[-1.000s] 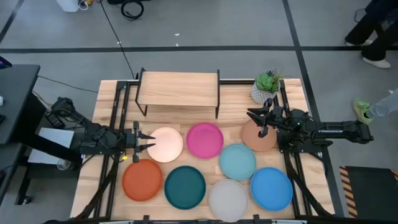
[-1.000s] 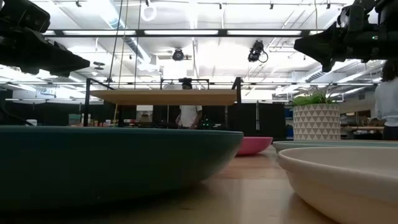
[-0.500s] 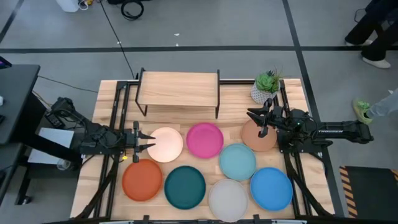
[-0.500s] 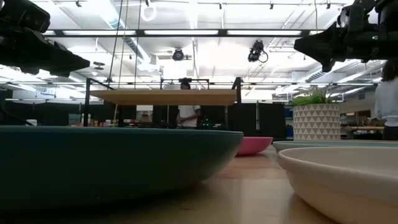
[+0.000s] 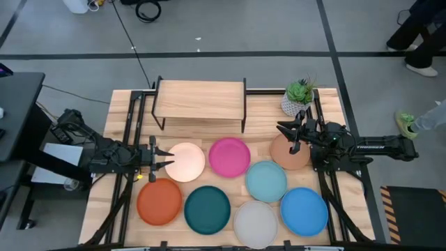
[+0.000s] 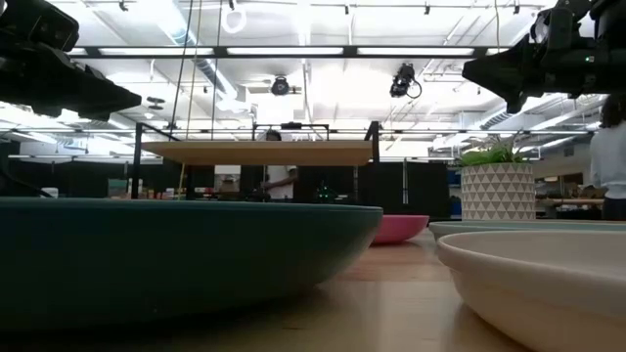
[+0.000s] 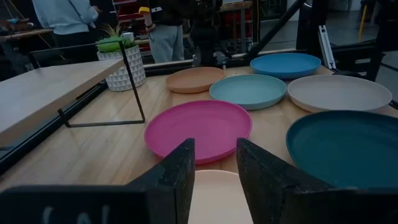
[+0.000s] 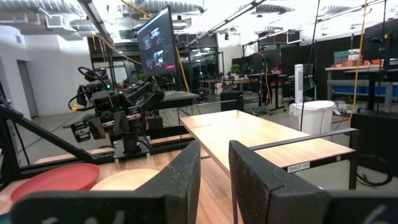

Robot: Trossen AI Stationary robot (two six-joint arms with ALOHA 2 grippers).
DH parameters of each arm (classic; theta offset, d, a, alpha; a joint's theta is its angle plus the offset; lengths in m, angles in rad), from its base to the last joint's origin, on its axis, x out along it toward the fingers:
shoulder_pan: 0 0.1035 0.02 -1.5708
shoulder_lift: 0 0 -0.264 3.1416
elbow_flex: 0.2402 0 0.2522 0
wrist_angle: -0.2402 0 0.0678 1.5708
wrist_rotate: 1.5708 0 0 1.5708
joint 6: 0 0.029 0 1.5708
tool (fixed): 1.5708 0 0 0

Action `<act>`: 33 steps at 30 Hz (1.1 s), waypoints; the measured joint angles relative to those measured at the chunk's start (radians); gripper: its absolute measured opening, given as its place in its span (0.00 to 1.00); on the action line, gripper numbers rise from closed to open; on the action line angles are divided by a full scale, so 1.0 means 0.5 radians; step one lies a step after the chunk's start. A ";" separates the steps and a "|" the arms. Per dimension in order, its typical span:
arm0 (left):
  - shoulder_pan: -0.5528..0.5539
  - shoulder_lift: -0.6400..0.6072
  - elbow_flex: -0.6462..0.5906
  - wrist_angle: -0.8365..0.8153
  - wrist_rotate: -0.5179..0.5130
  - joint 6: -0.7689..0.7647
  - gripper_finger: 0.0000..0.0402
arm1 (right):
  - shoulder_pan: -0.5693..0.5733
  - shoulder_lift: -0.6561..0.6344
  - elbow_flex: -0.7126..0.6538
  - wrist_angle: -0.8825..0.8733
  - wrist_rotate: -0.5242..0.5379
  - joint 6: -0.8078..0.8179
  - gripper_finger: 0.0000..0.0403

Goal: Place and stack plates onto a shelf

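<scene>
high: eight plates point(image 5: 230, 157) | low: person point(image 6: 282, 178) behind shelf point(image 6: 259, 152)

My arms are dark. Before me lie a peach plate point(image 5: 185, 162), a magenta plate point(image 5: 229, 156), a tan plate point(image 5: 288, 155), a light blue plate point(image 5: 265, 180), a bright blue plate point(image 5: 304, 210), an orange plate point(image 5: 159, 201), a dark teal plate point(image 5: 207, 209) and a pale grey plate point(image 5: 255, 223). The shelf point(image 5: 199, 100) is light wood on black legs. The green plant point(image 5: 300, 90) sits in a white patterned pot point(image 7: 124, 65).
</scene>
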 joint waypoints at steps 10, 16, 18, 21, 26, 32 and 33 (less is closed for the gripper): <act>0.006 -0.001 0.000 0.047 -0.104 1.163 0.31 | -0.001 0.000 0.000 0.000 0.000 0.000 0.23; 0.006 0.000 0.000 0.044 -0.104 1.255 0.31 | -0.001 0.000 0.000 0.000 0.001 0.000 0.23; 0.006 0.000 0.000 0.043 -0.018 1.095 0.31 | 0.000 0.000 0.000 0.009 0.001 0.000 0.23; 0.003 0.000 0.000 0.048 0.274 0.473 0.31 | 0.000 0.000 0.000 0.035 0.000 0.000 0.23; 0.003 0.000 0.000 0.193 0.421 0.045 0.31 | 0.000 0.000 0.000 0.085 0.000 0.096 0.23; 0.004 0.000 0.000 0.297 0.422 -0.401 0.31 | 0.000 0.000 0.000 0.186 -0.069 0.339 0.23; 0.004 0.000 0.000 0.309 0.422 -0.438 0.31 | -0.001 0.000 0.000 0.191 -0.082 0.372 0.23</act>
